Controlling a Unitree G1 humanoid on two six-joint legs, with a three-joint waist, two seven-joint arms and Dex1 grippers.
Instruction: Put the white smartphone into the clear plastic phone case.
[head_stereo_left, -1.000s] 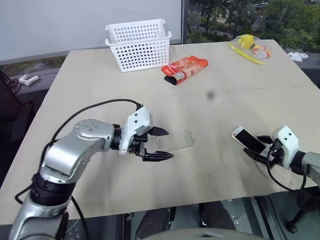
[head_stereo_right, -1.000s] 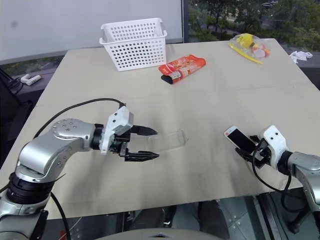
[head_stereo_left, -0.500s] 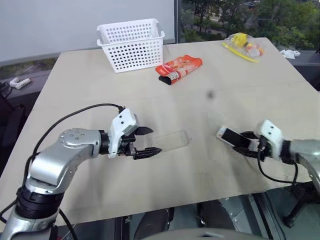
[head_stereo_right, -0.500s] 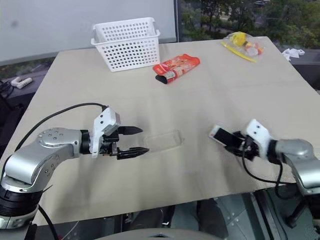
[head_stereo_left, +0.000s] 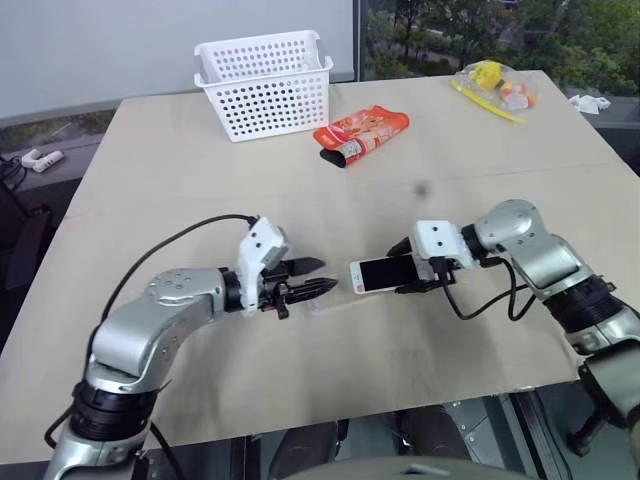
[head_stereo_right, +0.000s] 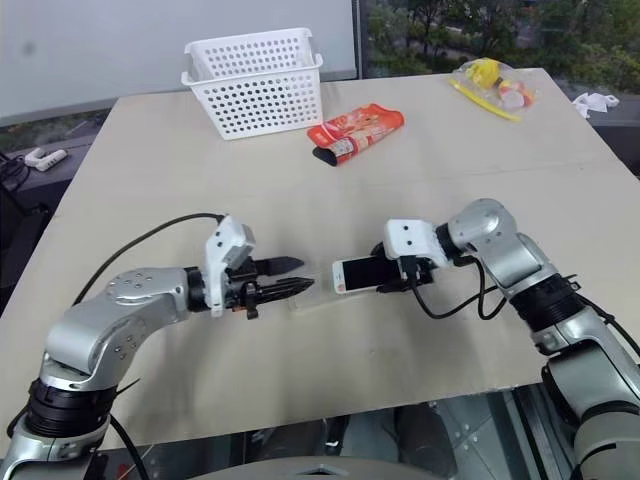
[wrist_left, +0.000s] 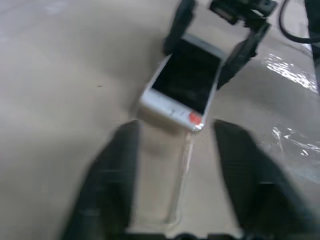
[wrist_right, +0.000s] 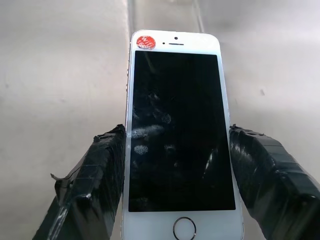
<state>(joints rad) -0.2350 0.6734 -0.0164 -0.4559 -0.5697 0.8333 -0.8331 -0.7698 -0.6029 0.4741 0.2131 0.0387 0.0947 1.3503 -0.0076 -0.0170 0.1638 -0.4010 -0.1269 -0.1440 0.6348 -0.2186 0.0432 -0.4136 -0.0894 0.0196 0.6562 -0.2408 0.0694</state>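
Observation:
My right gripper (head_stereo_left: 405, 268) is shut on the white smartphone (head_stereo_left: 380, 272), a black finger (wrist_right: 100, 170) pressing each long side. The phone (wrist_right: 177, 130) is held screen up near the table's middle. Its top end, marked with a red sticker, points at my left gripper (head_stereo_left: 318, 278). The clear plastic phone case (head_stereo_left: 335, 296) lies flat on the table between the two grippers. One of its ends (wrist_left: 160, 190) is at the left gripper. The other end lies under or just before the phone's top end (wrist_left: 185, 82).
At the back of the table stand a white perforated basket (head_stereo_left: 265, 85), a red snack packet (head_stereo_left: 365, 135) and a clear bag of yellow items (head_stereo_left: 495, 90). The table's front edge (head_stereo_left: 400, 395) runs close below both arms.
My right arm has swung left across the table, carrying the phone from the right edge to the case's end. The left gripper has edged forward toward the case.

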